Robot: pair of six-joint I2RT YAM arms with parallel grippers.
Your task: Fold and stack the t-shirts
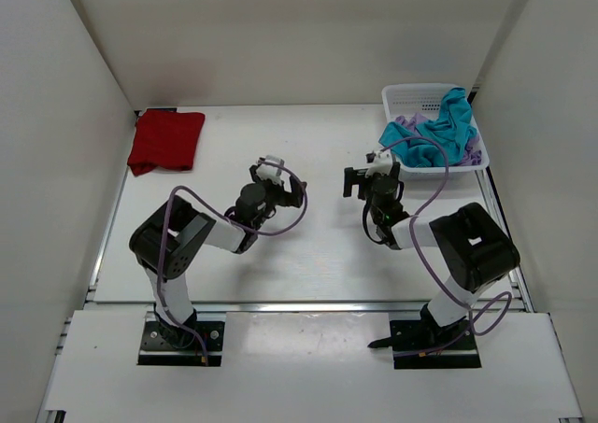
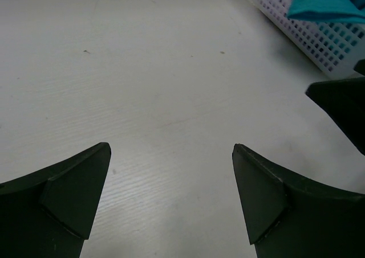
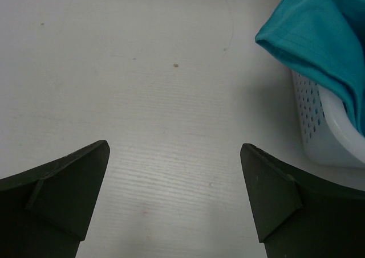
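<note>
A red t-shirt (image 1: pixel 165 141) of soft cloth lies flat in a rough rectangle at the 10 o'clock corner of the white desk (image 1: pixel 308 255), whose surface shows a fine ribbed grain. At 2 o'clock stands a white plastic basket (image 1: pixel 411 94) with walls of small square mesh holes. A teal t-shirt (image 1: pixel 434 133) is crumpled on top, one fold spilling over the basket's rim toward 8 o'clock. A pale lavender t-shirt (image 1: pixel 408 124) is bunched beneath it, showing only along the basket's edges. The left claw (image 1: pixel 277 182) sits near the middle of the desk, its dark, matte, wedge-shaped fingers spread wide with nothing between them. The right claw (image 1: pixel 372 176) is just short of the basket at its 8 o'clock side, likewise spread wide and holding nothing. Lilac cables loop along both arms.
</note>
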